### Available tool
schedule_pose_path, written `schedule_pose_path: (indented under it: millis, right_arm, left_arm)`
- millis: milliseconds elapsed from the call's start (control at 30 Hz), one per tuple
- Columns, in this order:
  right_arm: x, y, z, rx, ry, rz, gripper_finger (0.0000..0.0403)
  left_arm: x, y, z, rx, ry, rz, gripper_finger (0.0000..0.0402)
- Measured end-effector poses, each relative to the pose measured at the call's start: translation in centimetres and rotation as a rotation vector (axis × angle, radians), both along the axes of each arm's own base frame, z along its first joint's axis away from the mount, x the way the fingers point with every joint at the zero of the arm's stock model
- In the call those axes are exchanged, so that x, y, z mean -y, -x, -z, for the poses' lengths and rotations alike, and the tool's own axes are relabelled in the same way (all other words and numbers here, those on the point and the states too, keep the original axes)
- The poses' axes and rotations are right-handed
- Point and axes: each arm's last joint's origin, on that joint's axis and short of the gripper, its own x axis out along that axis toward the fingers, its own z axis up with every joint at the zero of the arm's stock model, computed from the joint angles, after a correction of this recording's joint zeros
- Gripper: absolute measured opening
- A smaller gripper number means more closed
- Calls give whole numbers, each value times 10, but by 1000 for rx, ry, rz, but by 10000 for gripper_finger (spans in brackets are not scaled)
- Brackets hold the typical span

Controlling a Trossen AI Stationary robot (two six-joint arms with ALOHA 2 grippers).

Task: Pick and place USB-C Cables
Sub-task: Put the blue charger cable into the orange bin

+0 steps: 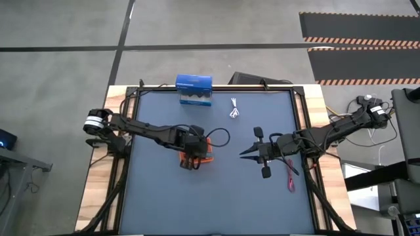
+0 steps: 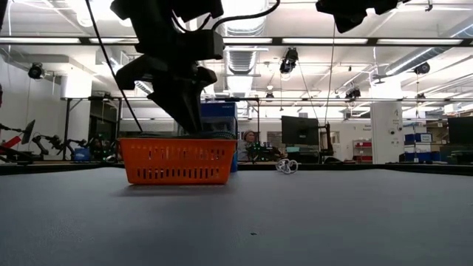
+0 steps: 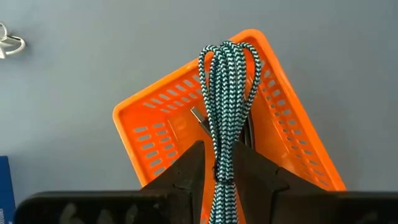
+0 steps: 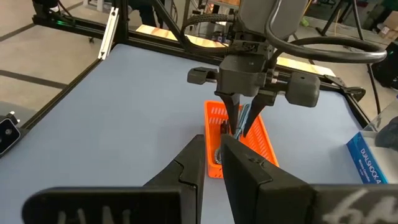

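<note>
Being held over the slotted orange plastic tray [image 3: 249, 124], the soft, light teal-and-white braided cable bundle [image 3: 227, 93] is being pinched at its tied waist by the left tool [image 3: 219, 171], best gripped there; the right tool [image 4: 211, 163], nearly closed and empty, is waiting at three o'clock.

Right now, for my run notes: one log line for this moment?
left gripper: over orange tray, teal-green cable between fingers | right gripper: waiting mid-table | white cable: on table

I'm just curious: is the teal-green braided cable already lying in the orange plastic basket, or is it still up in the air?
Up in the air: the teal-green braided cable hangs between the left gripper jaws, above the orange plastic basket.
</note>
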Motion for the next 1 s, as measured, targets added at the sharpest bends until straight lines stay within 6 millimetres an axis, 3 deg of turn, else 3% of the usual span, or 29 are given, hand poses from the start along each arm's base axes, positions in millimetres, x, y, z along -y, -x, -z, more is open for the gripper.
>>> schedule_pose_path:
  millis: [400, 533, 700, 1000]
  right_arm:
    - [0, 0, 0, 0, 0, 0, 43]
    - [0, 0, 0, 0, 0, 0, 43]
    - [0, 0, 0, 1, -1, 0, 43]
    - [0, 0, 0, 1, 0, -1, 43]
  left_arm:
    - [-1, 8, -29, 84, 9, 0, 66]
    - [-2, 23, -32, -9, 1, -4, 66]
    - [-3, 30, -22, -76, -5, -6, 59]
    - [-6, 34, 9, -94, -47, -29, 8]
